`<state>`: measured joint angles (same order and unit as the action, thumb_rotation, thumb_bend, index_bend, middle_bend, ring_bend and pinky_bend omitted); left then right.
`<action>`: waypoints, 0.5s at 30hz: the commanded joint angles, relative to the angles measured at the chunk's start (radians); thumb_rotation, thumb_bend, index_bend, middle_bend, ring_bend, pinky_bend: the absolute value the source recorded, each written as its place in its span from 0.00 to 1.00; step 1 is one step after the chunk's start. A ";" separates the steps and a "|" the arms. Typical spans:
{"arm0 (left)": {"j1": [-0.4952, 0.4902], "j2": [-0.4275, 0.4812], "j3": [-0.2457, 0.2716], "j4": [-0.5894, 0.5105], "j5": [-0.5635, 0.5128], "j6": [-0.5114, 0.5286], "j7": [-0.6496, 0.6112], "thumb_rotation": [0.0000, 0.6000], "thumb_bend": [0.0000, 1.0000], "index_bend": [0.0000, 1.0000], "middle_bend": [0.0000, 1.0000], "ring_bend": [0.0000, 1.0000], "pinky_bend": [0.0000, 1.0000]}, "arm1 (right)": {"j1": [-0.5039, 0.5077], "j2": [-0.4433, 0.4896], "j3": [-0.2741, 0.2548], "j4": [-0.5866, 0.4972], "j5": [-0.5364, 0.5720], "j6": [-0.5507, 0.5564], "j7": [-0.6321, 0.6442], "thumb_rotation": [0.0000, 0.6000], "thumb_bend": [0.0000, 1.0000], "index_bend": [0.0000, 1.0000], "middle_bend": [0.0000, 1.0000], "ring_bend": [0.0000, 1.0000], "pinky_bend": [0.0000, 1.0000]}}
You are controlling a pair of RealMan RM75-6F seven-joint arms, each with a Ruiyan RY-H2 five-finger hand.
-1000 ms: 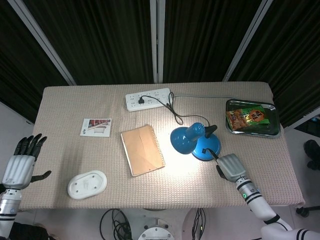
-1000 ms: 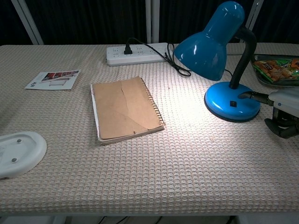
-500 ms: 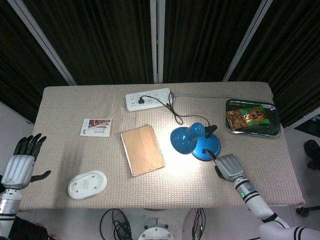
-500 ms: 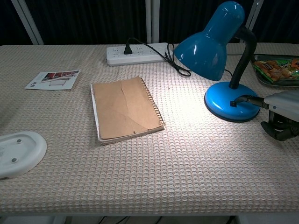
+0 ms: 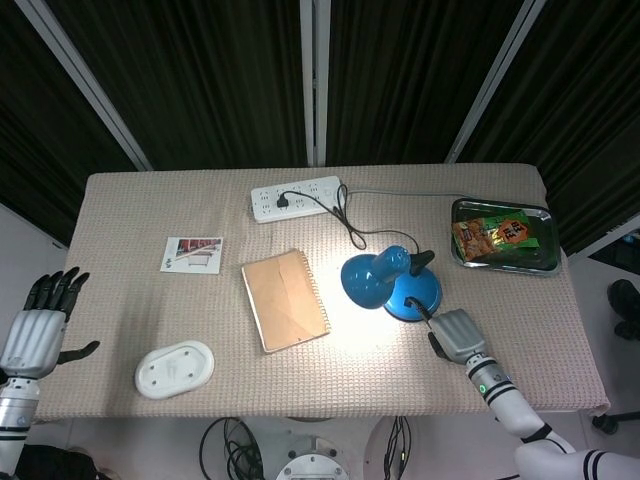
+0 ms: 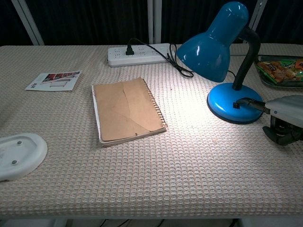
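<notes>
A lit blue desk lamp (image 5: 383, 281) stands right of centre, its shade (image 6: 213, 40) bent down toward the cloth. My right hand (image 5: 457, 335) lies just in front of the round lamp base (image 6: 235, 103). One dark finger (image 6: 247, 102) stretches out and touches the base by the small black switch; its other fingers curl under, holding nothing. My left hand (image 5: 38, 325) hangs off the table's left edge with its fingers spread and empty. The chest view does not show it.
A brown spiral notebook (image 5: 285, 300) lies in the lamp's light. A white power strip (image 5: 295, 197) with the lamp's plug sits at the back. A metal tray (image 5: 505, 267) of snack packets (image 5: 495, 233) is far right. A photo card (image 5: 191, 253) and a white oval object (image 5: 174, 368) lie left.
My right hand has sunk a little and shifted slightly left, its finger staying on the lamp base. My left hand has barely moved. The lamp stays lit.
</notes>
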<state>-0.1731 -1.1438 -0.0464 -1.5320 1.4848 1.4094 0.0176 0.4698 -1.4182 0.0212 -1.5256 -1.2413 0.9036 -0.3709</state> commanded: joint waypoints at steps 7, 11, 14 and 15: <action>0.001 -0.001 -0.001 0.009 0.001 0.004 -0.013 1.00 0.00 0.00 0.00 0.00 0.00 | 0.014 -0.010 -0.002 0.011 0.038 -0.005 -0.031 1.00 0.62 0.00 1.00 1.00 1.00; 0.002 0.001 -0.001 0.010 0.002 0.005 -0.017 1.00 0.00 0.00 0.00 0.00 0.00 | 0.003 0.000 0.003 -0.005 0.009 0.049 -0.023 1.00 0.62 0.00 1.00 1.00 1.00; 0.001 0.003 -0.001 0.009 0.004 0.005 -0.017 1.00 0.00 0.00 0.00 0.00 0.00 | -0.026 0.027 0.005 -0.032 -0.058 0.149 -0.006 1.00 0.62 0.00 1.00 1.00 0.99; 0.001 0.003 -0.002 0.008 0.004 0.006 -0.018 1.00 0.00 0.00 0.00 0.00 0.00 | -0.039 0.039 0.002 -0.042 -0.083 0.183 0.003 1.00 0.61 0.00 1.00 1.00 0.99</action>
<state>-0.1722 -1.1406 -0.0481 -1.5244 1.4894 1.4157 0.0001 0.4597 -1.4061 0.0238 -1.5418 -1.2665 1.0105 -0.3867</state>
